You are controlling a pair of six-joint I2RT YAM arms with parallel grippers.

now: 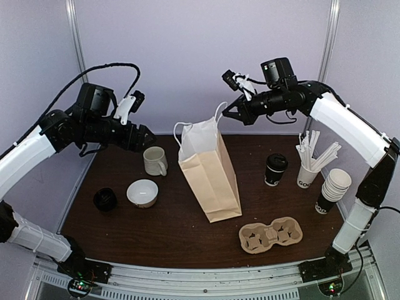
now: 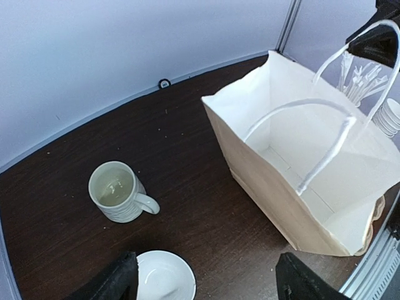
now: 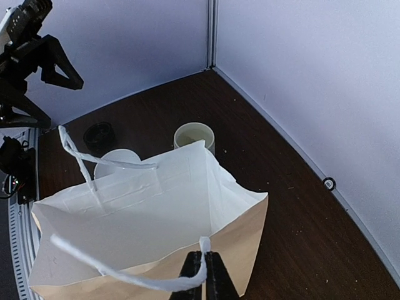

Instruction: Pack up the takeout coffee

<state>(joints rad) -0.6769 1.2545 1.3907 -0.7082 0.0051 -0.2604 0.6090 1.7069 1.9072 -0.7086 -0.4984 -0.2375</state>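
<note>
The takeout coffee (image 1: 275, 169), a black cup with a black dome lid, stands on the table right of the paper bag (image 1: 209, 169). It does not show in either wrist view. My right gripper (image 1: 228, 113) is above the bag's mouth. In the right wrist view it (image 3: 204, 275) is shut on the bag's white handle (image 3: 125, 275), which it holds up. The bag (image 3: 156, 206) stands open and looks empty inside. My left gripper (image 1: 148, 137) is open and empty, held high left of the bag above the cream mug (image 1: 155, 160); its fingers (image 2: 119, 281) are wide apart.
A white bowl (image 1: 142, 192) and a small black round object (image 1: 105, 199) are at the left. A cardboard cup carrier (image 1: 270, 235) lies in front. A cup of stirrers (image 1: 310, 167) and a stack of lidless cups (image 1: 331, 189) stand at the right.
</note>
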